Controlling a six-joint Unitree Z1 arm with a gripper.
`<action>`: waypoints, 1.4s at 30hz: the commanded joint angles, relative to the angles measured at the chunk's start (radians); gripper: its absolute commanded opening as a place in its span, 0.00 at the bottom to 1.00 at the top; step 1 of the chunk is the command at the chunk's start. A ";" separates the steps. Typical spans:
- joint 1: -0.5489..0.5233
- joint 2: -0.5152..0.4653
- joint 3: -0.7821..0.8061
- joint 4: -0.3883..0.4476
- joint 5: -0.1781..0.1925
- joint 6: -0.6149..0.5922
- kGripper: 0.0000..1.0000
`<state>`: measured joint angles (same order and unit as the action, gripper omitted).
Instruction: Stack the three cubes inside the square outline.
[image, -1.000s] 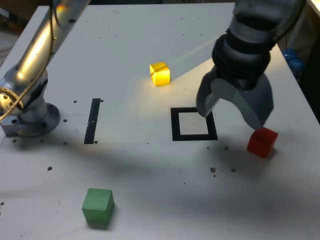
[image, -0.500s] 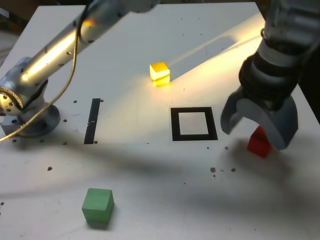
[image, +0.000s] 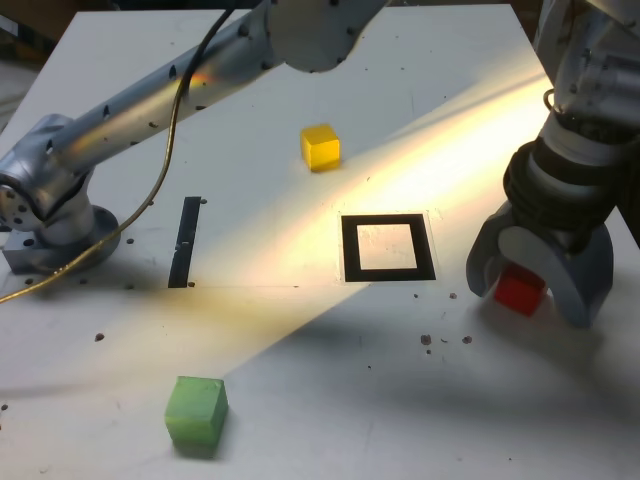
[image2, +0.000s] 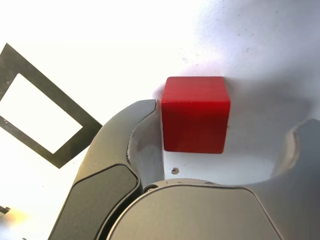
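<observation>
The red cube (image: 520, 292) sits on the white table to the exterior view's right of the square outline (image: 349, 248). My gripper (image: 532, 297) is lowered over it, open, with one finger on each side. In the wrist view the red cube (image2: 195, 114) lies between the jaws of the gripper (image2: 227, 120): one finger (image2: 145, 130) touches its side, and the other stands clear with a gap. Part of the outline (image2: 75, 143) shows beside that finger. The yellow cube (image: 320, 146) lies behind the outline. The green cube (image: 196, 411) lies near the front, at the exterior view's left.
A straight black tape strip (image: 186, 240) lies to the exterior view's left of the outline. The arm's base (image: 60, 225) stands at the far left, and its link (image: 180, 85) reaches across the back of the table. Small dark specks dot the surface. The table's right edge is close to the gripper.
The gripper has moved to the exterior view's right and come down, from above the outline's corner to straddling the red cube. Its jaws have narrowed somewhat.
</observation>
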<state>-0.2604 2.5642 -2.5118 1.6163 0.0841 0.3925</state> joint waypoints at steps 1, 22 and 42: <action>-0.002 0.013 -0.014 0.014 -0.002 -0.001 0.72; -0.002 0.017 -0.014 0.016 0.020 -0.011 0.32; 0.038 -0.248 0.319 0.000 0.005 -0.338 0.32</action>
<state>-0.2265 2.3353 -2.2050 1.6106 0.0944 0.0644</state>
